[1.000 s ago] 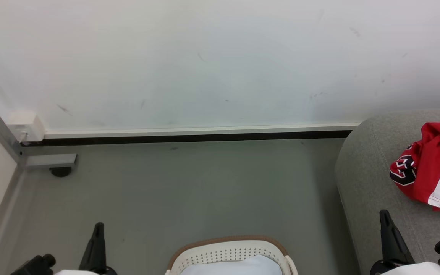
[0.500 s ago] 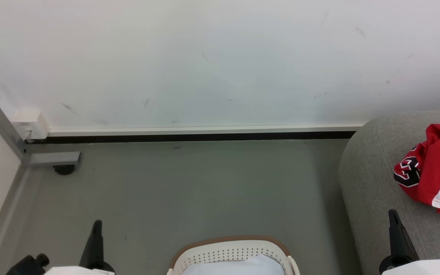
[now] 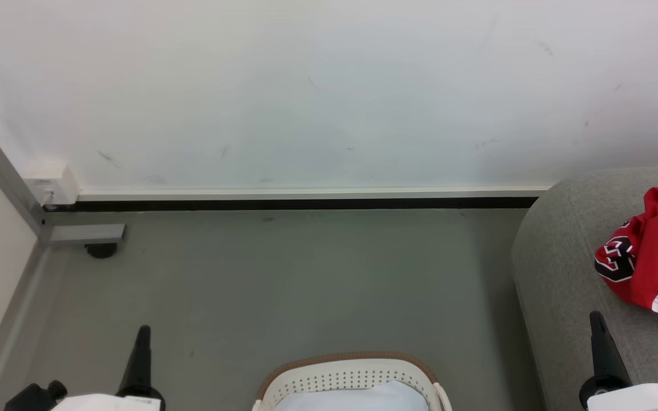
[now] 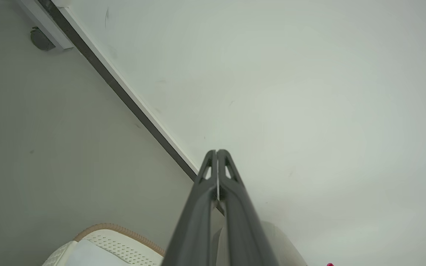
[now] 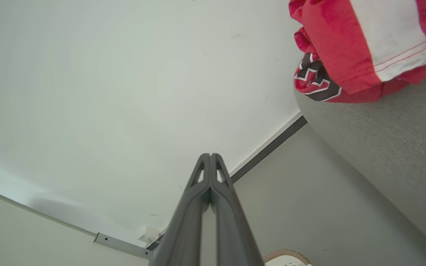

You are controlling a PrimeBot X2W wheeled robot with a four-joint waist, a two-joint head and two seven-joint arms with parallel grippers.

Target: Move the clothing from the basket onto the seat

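The red clothing [image 3: 652, 265] with black-and-white numerals and a white stripe lies bunched on the grey seat [image 3: 563, 268] at the right edge; the right wrist view has the clothing [image 5: 350, 55] on the seat [image 5: 390, 147] too. The white basket [image 3: 352, 377] with a brown rim sits at the bottom centre, a pale blue-white cloth [image 3: 357, 398] inside it. My left gripper [image 3: 143, 334] is shut and empty, left of the basket. My right gripper [image 3: 596, 319] is shut and empty over the seat's front. Fingers pressed together show for the left gripper [image 4: 217, 152] and the right gripper [image 5: 210, 155].
A white wall [image 3: 306, 91] with a dark baseboard [image 3: 295, 203] runs across the back. At the far left stands a metal frame [image 3: 3, 177] with a foot [image 3: 100, 250] and a small white box [image 3: 49, 178]. Grey floor [image 3: 283, 279] spreads between basket and wall.
The whole head view has slid a little to the right, so the camera has turned. Both grippers stay shut and sit at about the same height in the picture.
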